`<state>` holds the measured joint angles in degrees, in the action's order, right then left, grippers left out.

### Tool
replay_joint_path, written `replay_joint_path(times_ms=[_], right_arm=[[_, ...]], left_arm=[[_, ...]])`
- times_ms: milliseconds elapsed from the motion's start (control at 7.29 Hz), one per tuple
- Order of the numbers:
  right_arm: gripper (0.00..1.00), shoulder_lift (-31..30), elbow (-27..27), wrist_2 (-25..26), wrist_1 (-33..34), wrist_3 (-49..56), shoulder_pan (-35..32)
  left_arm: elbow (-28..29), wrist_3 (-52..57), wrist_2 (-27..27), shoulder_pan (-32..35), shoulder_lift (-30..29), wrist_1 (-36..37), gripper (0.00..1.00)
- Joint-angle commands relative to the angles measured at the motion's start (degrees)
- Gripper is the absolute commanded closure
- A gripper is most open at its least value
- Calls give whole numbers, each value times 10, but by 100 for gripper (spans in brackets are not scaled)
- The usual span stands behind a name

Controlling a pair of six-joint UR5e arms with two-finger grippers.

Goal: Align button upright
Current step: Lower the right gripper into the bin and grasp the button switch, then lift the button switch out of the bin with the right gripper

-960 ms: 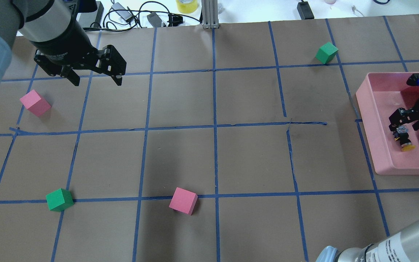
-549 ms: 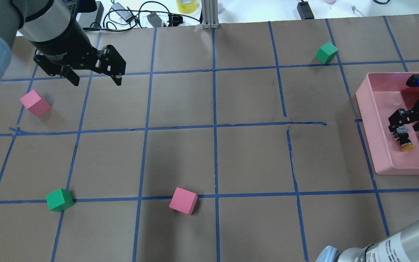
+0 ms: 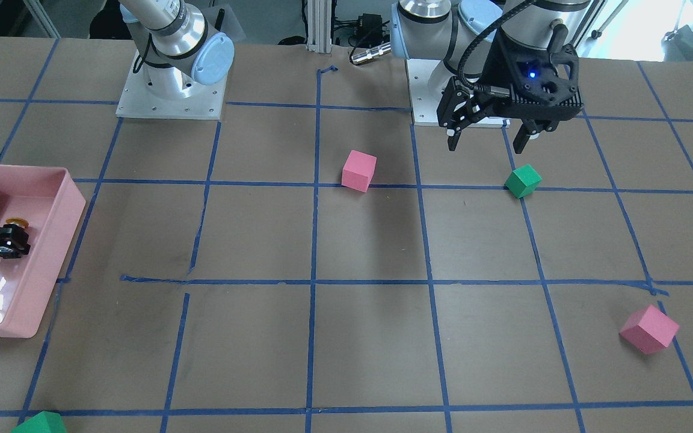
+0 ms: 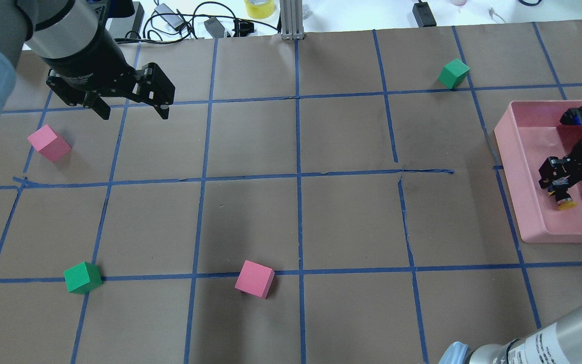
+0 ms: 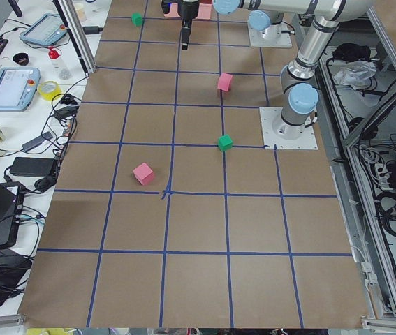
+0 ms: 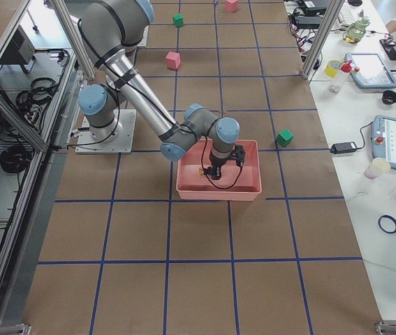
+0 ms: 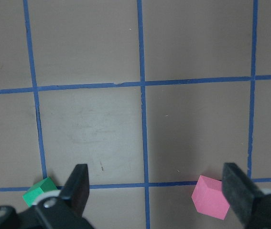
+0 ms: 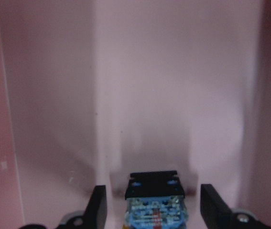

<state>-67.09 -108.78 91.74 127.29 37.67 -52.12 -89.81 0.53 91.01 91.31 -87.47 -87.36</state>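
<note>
The button (image 4: 565, 198) lies on its side in the pink tray (image 4: 511, 151), its yellow cap toward the tray's near wall. My right gripper (image 4: 556, 181) is open and sits low over the button's base end. In the right wrist view the base (image 8: 154, 202) shows between the two fingers (image 8: 98, 205) with a gap on each side. The front-facing view shows the yellow cap (image 3: 17, 222) beside the right gripper (image 3: 6, 246). My left gripper (image 4: 130, 107) is open and empty above the table at the far left.
A pink cube (image 4: 48, 143) and a green cube (image 4: 83, 277) lie on the left side. Another pink cube (image 4: 254, 278) lies near the front centre and a green cube (image 4: 453, 73) at the back right. Cables and tape lie beyond the table's far edge.
My right gripper has moved slightly down and over the button's base, which it now partly covers in the overhead view. The button and left arm have not moved.
</note>
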Motion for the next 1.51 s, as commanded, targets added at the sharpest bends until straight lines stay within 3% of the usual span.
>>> replay_joint_path(times_ms=[0, 137, 686, 960, 1371], right_arm=[[83, -3, 2, 5, 0, 9, 0], [98, -4, 2, 5, -1, 10, 0], [100, -36, 29, 2, -16, 7, 0], [100, -73, 83, -5, -96, -1, -10], [100, -104, 189, -5, -228, -58, -82]], left_arm=[[0, 0, 0, -1, 0, 0, 0], [1, 0, 0, 0, 0, 0, 0], [1, 0, 0, 0, 0, 0, 0], [1, 0, 0, 0, 0, 0, 0], [0, 0, 0, -1, 0, 0, 0]])
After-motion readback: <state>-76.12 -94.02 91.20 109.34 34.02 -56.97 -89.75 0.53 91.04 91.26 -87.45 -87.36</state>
